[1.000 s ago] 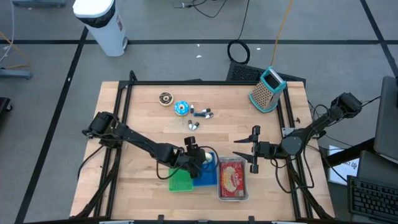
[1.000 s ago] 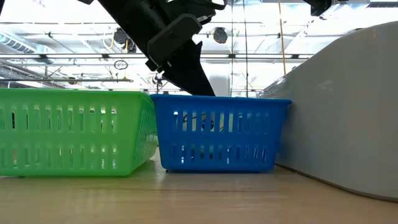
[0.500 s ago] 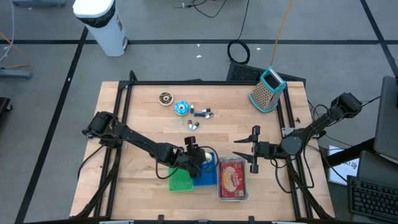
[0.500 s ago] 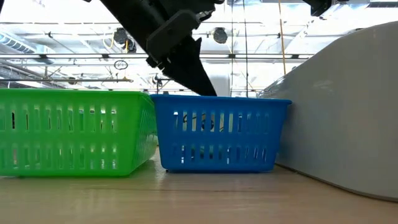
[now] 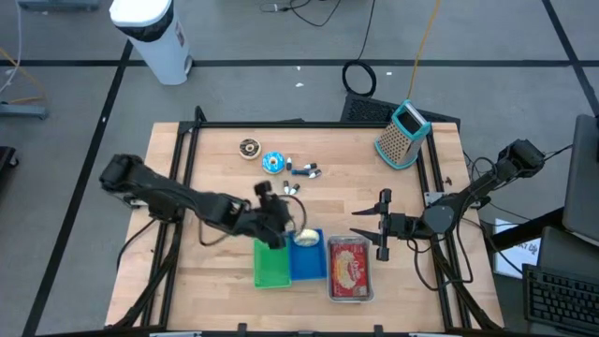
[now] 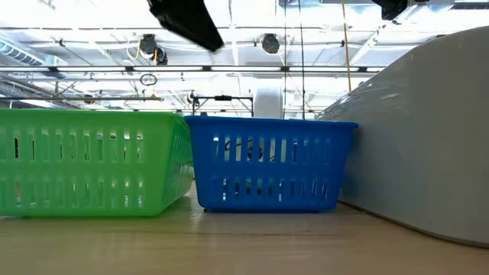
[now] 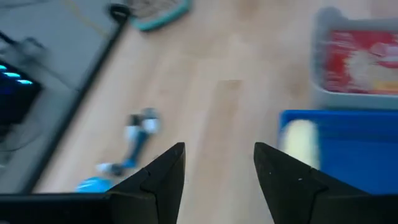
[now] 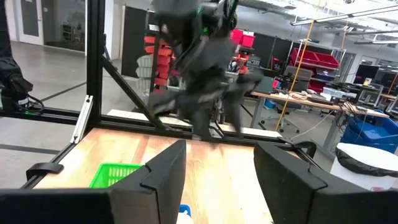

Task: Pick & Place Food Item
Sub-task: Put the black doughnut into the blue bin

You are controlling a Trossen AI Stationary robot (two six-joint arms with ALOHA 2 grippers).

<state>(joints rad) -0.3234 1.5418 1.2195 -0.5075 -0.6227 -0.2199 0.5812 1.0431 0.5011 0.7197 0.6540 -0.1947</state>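
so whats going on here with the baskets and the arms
The left gripper is lifting away from the blue basket, jaws open and empty. A pale food item now lies in that basket, which stands between the green basket and a grey tray of red packaged food. The right gripper waits beside the tray, jaws open, holding nothing. A few small items remain farther back on the table.
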